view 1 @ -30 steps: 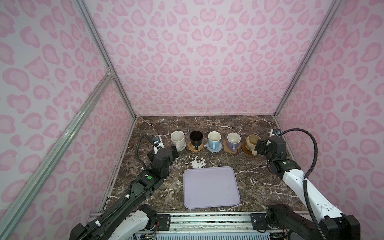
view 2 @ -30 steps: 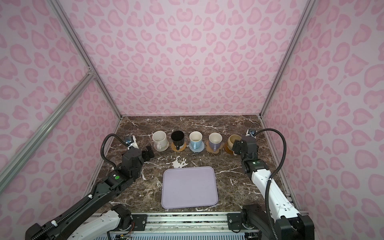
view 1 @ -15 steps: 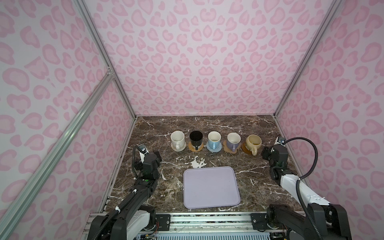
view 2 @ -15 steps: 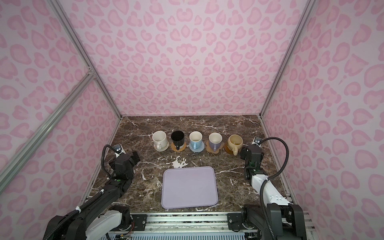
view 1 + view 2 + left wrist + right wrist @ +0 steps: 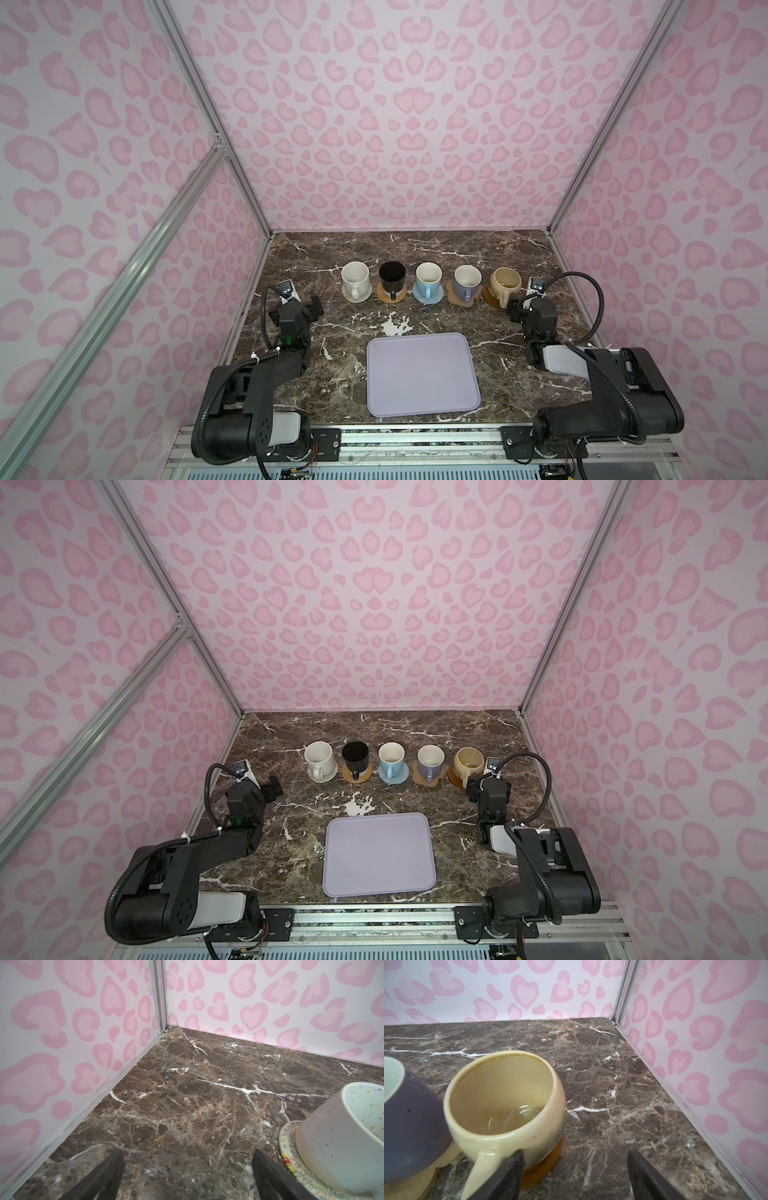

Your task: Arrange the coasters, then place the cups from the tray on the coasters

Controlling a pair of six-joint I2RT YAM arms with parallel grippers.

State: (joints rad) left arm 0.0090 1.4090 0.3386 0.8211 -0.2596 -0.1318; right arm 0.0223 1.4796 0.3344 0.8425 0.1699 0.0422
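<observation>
— Jaws?
— Both are spread wide and hold nothing. The left gripper point(image 5: 188, 1155) has backed off the white cup point(image 5: 354, 277), and the right gripper point(image 5: 575, 1154) is up against the beige cup point(image 5: 502, 1093).
— And the cups point(image 5: 428, 276)?
— All five stand on coasters point(image 5: 455, 297) in the far row. The tray point(image 5: 422, 374), near centre, is bare. The task looks done.

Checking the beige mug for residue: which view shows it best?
The right wrist view: the beige mug is close, inside visible. Both top views show it small; the left wrist view misses it.
</observation>
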